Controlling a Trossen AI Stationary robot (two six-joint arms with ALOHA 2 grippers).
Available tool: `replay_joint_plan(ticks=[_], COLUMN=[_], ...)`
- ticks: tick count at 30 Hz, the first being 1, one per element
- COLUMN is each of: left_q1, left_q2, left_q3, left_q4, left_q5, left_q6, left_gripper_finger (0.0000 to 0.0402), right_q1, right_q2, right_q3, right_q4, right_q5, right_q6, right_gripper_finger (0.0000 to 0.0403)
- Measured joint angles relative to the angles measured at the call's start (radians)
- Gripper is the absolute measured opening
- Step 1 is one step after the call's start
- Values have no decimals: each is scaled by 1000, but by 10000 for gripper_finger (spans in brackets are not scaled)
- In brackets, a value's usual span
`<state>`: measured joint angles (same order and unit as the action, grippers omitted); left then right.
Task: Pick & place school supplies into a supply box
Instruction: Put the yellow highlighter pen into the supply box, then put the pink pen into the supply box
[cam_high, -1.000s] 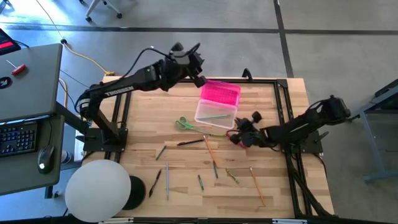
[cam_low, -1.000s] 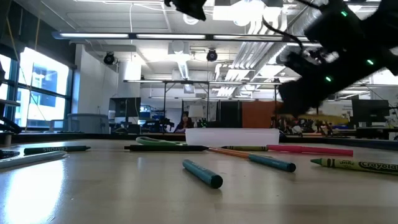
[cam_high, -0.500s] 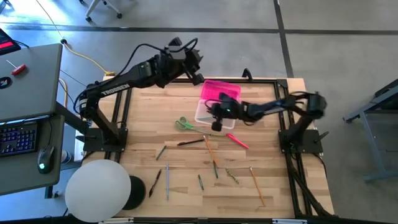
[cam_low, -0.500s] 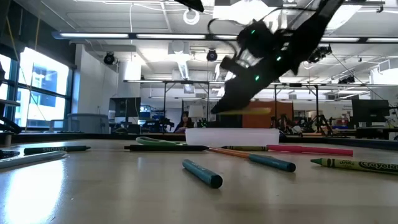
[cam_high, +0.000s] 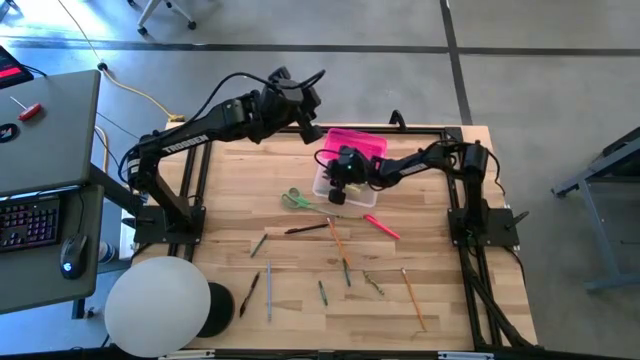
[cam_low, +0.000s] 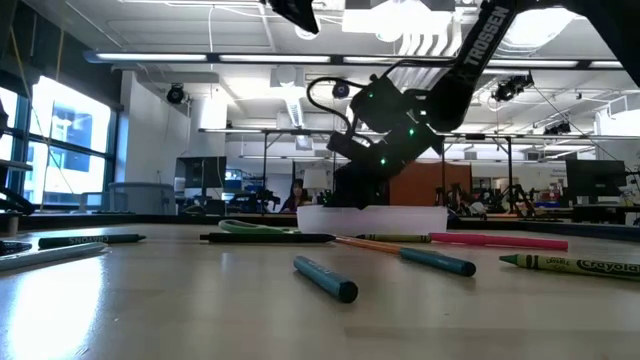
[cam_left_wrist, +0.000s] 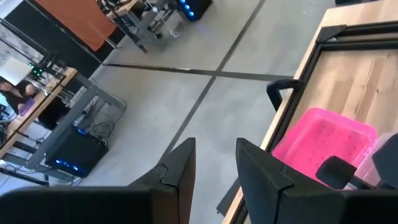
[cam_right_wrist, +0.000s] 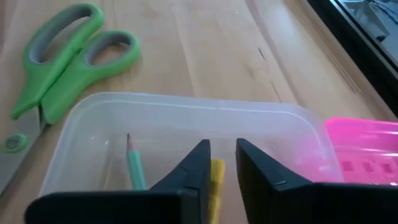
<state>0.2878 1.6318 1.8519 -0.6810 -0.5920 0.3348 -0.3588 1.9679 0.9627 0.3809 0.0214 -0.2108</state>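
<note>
Over clear base (cam_right_wrist: 186, 118), right claw (cam_right_wrist: 222, 163) (yellow crayon (cam_right_wrist: 216, 180))

From overhead the right tool (cam_high: 343, 172) is covering much of the supply box's clear base (cam_high: 352, 190), hiding its contents. In the right wrist view the fingers (cam_right_wrist: 194, 167) are concealing most of a yellow crayon (cam_right_wrist: 216, 178). The scissors (cam_right_wrist: 59, 74) are running off the picture's edge. The low view is cutting off the left arm (cam_low: 292, 10) at the top.
</note>
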Motion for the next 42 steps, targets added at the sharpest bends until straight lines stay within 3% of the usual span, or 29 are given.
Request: replay_joint_plan(ticks=[8, 15, 18, 21, 26, 33, 37, 42], left_q1=[0, 0, -1, 0, 0, 0, 0, 0], left_q2=[0, -13, -15, -19, -19, -19, -19, -19], left_q3=[0, -1, -1, -1, -1, -1, -1, -1], left_q4=[-11, -32, -34, -34, -35, -28, -23, -23], left_q5=[-75, 11, 9, 1, 1, 24, 51, 51], left_q6=[-4, -56, -63, -77, -82, -91, -112, -113], left_gripper_finger=[147, 147, 147, 147, 147, 147, 147, 147], right_q1=[-2, 71, 134, 219, 400, 679, 785, 847], right_q2=[-42, -311, -438, -541, -690, -749, -720, -637], right_q3=[-2, -1, -8, -98, -380, -762, -844, -800], right_q4=[-34, -317, -505, -554, -426, 91, 189, 188], right_q5=[24, 127, 145, 162, 311, 548, 646, 756], right_q6=[-13, 10, 99, 208, 442, 582, 704, 681], right_gripper_finger=[79, 74, 71, 71, 71, 71, 71, 71])
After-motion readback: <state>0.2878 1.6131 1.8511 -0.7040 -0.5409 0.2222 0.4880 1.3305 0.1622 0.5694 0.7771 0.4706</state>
